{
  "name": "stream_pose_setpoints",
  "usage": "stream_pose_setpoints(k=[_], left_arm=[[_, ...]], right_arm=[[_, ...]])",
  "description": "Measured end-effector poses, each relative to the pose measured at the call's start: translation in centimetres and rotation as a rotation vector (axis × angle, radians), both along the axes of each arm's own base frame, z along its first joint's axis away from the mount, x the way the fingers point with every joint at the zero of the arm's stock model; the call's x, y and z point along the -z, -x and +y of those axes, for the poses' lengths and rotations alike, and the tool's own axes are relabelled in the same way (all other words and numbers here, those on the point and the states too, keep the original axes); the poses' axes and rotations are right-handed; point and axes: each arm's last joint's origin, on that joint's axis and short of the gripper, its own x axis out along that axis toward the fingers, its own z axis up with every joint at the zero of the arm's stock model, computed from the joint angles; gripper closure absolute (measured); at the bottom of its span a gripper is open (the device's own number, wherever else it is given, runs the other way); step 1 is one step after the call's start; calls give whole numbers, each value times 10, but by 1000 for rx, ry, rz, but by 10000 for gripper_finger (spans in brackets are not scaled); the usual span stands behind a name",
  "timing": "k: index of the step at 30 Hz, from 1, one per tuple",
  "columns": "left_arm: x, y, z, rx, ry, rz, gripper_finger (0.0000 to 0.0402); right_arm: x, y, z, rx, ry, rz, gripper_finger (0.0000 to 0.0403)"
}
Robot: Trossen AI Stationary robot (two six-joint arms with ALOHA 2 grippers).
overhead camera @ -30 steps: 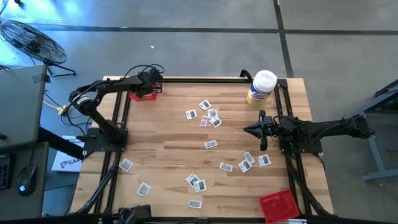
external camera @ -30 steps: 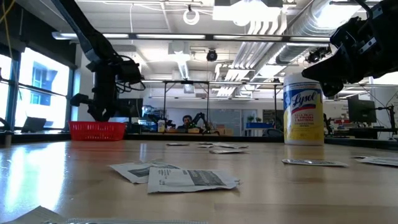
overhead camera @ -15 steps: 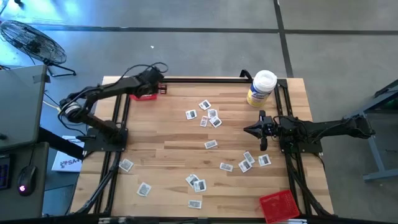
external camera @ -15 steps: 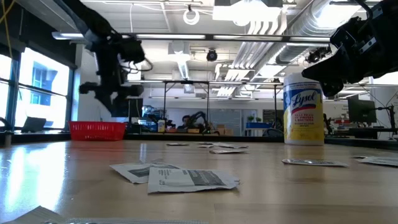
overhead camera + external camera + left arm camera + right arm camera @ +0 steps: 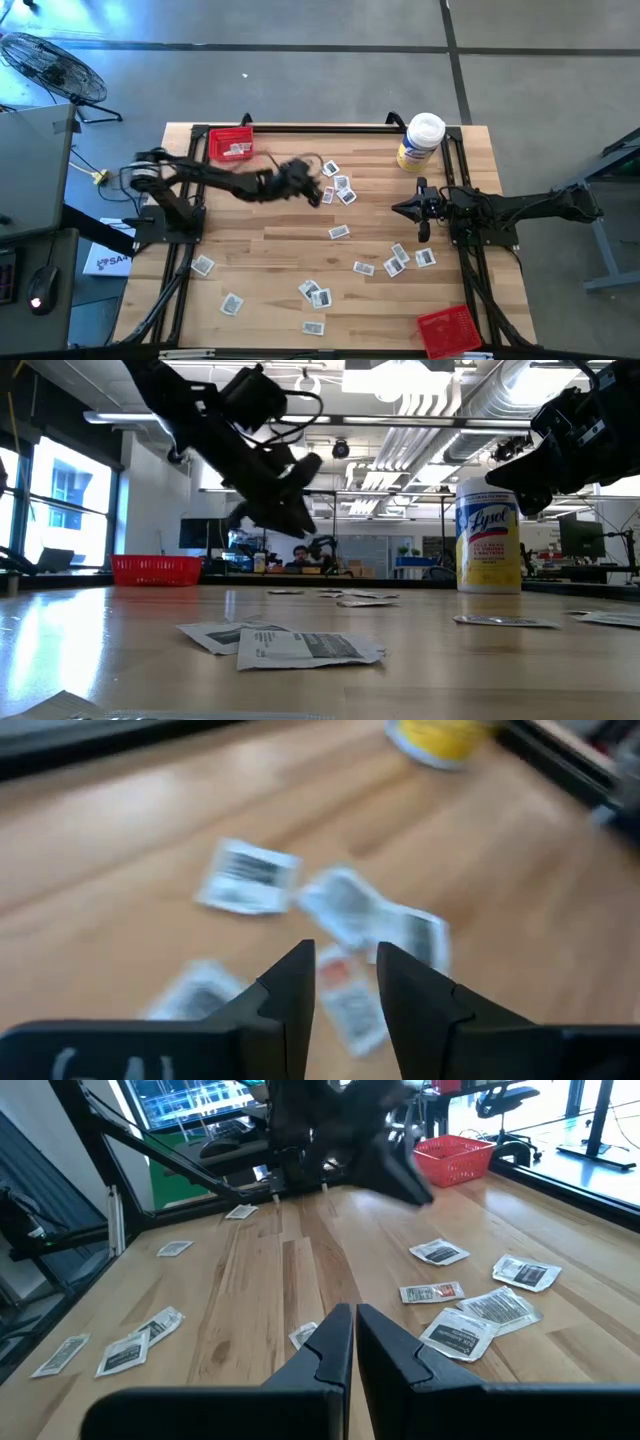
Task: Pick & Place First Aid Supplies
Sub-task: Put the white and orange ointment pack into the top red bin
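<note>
- Both arms are dark, pretty much matte black all over — slim tube links with chunkier joint housings in between.
- Left arm (image 5: 215,180) has thin black cables looping loosely off the wrist end, clear against the ceiling in the low view.
- Left gripper (image 5: 345,970): two black, wedge-shaped fingers tapering to blunt tips, smooth plastic look; pale embossed lettering on the body below them, too cut off to read.
- Right gripper (image 5: 353,1325): same black fingers, flat inner faces, angular chamfered edges — no markings visible.
- Right arm (image 5: 520,207) sits on a black frame base, bulky wrist block with small lighter bits on it.
</note>
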Motion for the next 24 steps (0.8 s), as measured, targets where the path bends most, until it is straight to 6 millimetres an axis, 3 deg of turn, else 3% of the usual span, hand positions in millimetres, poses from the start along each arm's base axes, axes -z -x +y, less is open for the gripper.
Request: stream_pose_setpoints(k=[7,12,16,24], left_arm=[[31,-45,-12,-90,-57,124,293],[36,-77,-14,-159,-44,219,293],[38,-98,-29,-175,-80,273,293],[35,-103,-56,-249,-129,335,293]], right_arm=[[0,0,0,0,0,0,391],[0,0,0,1,0,0,391],[0,0,0,0,0,0,391],[0,0,0,0,0,0,391]])
